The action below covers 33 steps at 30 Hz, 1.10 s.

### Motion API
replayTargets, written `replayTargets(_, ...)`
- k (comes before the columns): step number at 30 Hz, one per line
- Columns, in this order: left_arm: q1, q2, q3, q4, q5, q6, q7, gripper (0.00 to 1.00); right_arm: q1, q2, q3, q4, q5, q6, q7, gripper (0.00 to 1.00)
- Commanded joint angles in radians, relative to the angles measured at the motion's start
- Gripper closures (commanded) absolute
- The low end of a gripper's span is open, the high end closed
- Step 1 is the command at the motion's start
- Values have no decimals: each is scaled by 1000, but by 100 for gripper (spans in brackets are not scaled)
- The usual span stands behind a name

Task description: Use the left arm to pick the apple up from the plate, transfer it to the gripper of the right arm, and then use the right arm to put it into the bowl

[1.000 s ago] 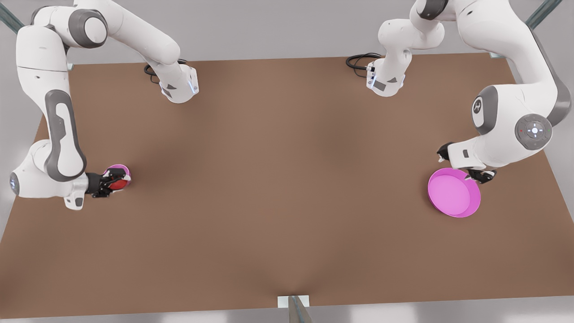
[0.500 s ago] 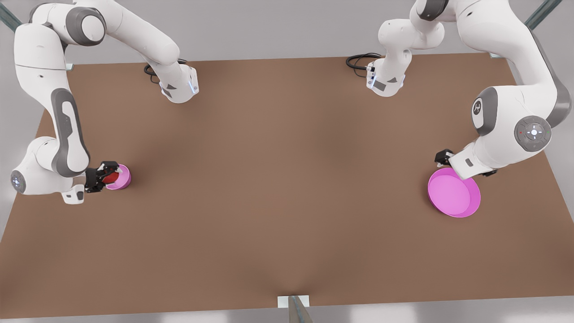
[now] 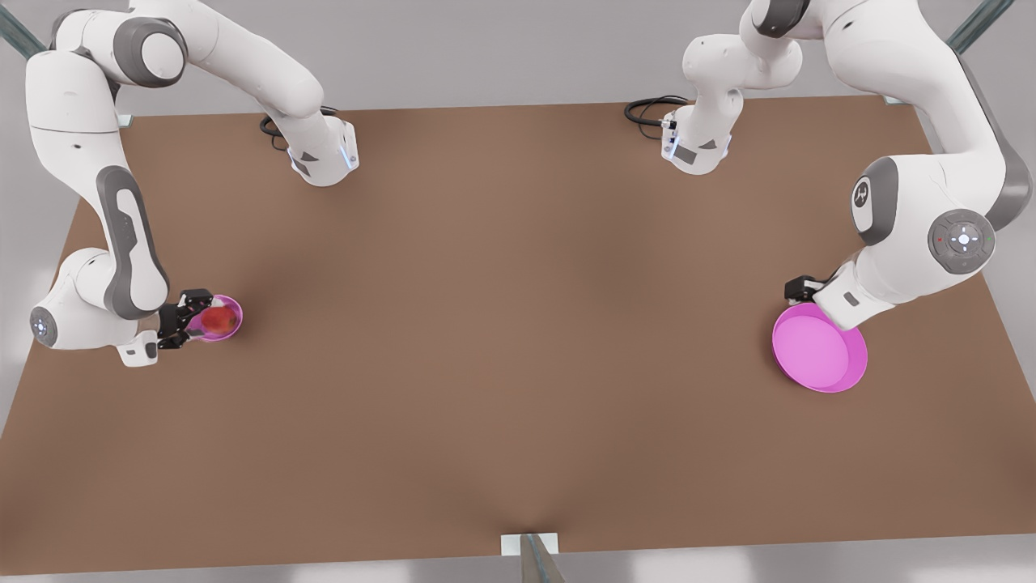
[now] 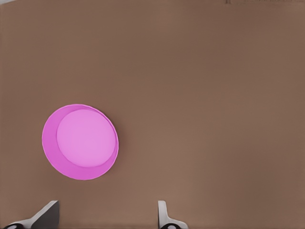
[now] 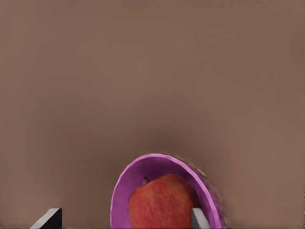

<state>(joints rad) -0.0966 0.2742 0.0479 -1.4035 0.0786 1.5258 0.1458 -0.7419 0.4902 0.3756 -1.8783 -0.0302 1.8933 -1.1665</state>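
Looking at where we are, the apple [image 3: 219, 319] already sits down inside the bowl [image 3: 230, 306] on the front view's left, so the drop looks done to us. The right gripper [image 3: 188, 321] is just beside the bowl's near rim with its fingers spread wide and released; in the right wrist view both fingertips [image 5: 199, 218] show far apart with the apple [image 5: 163, 202] between them and nothing pinched.

Over on the front view's right, the left gripper [image 4: 106, 214] hangs near the plate [image 3: 817, 350], fingers parted and empty, just waiting. The plate [image 4: 80, 142] has nothing on it.

So what could still bite us? Mostly the retreat, we think:

- One right finger looks very close to the bowl [image 5: 164, 191] wall. If we pull away sideways instead of straight up, a finger could catch the rim and drag or tip the thing. It's a small bowl and probably light.
- The apple fills most of the bowl, though clearly narrower than the rim. A nudge could roll it up and over the edge onto the table [image 3: 518, 324].
- We can't tell whether the apple has fully settled, so a bump now might be worse than it looks.

A slow straight lift seems the safe bet.
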Motion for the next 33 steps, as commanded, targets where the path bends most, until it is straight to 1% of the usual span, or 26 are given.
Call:
replayTargets(1, 0, -1, 0, 1, 1, -1, -118, 0, -1, 4, 0, 2, 0, 9, -81, 0)
replayTargets(3, 0, -1, 0, 0, 1, -1, -118, 0, -4, 8, 0, 7, 0, 9, -81, 0)
replayTargets(5, -2, -1, 0, 0, 1, -1, -118, 0, 16, 7, 5, 126, 0, -8, -65, 0)
replayTargets(6, -2, -1, 0, 1, 1, -1, -118, 0, 96, -1, 5, 270, -13, -46, -56, 0)
replayTargets(7, -2, -1, 0, 0, 1, -1, -118, 0, 197, -2, 5, 448, -66, -115, 66, 0)
replayTargets(8, 0, -1, 0, 1, 1, -1, -118, 0, 314, -27, 20, 574, -66, -122, 206, 0)
replayTargets(9, -2, -1, 0, 1, 1, -1, -118, 0, 395, -29, 57, 654, -74, -118, 414, 0)
replayTargets(10, 0, -1, 1, 1, 1, 0, -118, 0, 464, -62, 59, 680, -94, -122, 588, 0)
replayTargets(11, 0, -1, 0, 0, 1, 0, -118, 0, 496, -116, 57, 676, -105, -161, 829, 0)
replayTargets(12, -2, -1, 0, 1, 1, 0, -118, 0, 541, -203, 17, 596, -128, -214, 1040, 0)
replayTargets(13, 0, -1, 0, 1, 1, 0, -118, 0, 558, -338, -29, 420, -79, -172, 1159, 0)
replayTargets(14, 0, -1, 1, 0, 1, 0, -118, 0, 652, -426, -208, 294, 4, -155, 1208, 0)
replayTargets(15, 0, -1, 0, 0, 1, 0, -118, 0, 747, -412, -322, 300, 10, -161, 1205, 0)
replayTargets(17, 0, 2, 1, 1, 3, 2, -117, 0, 747, -369, -323, 327, 15, -169, 1214, 0)
replayTargets(20, 8, 39, 3, 55, 1, 4, -193, 0, 748, -364, -323, 337, 16, -183, 1216, 0)
replayTargets(21, 12, 40, 3, 55, -19, 5, -251, 0, 748, -364, -323, 337, 16, -183, 1214, 0)
replayTargets(29, 9, 49, 3, 63, -19, 5, -256, 0, 747, -364, -323, 337, 15, -183, 1208, 0)
replayTargets(30, 9, 49, 1, 63, -19, 5, -256, 0, 747, -363, -322, 369, 7, -189, 1205, 0)
replayTargets(33, 9, 49, 1, 63, -19, 5, -255, 0, 731, -352, -325, 374, 23, -220, 1148, 0)
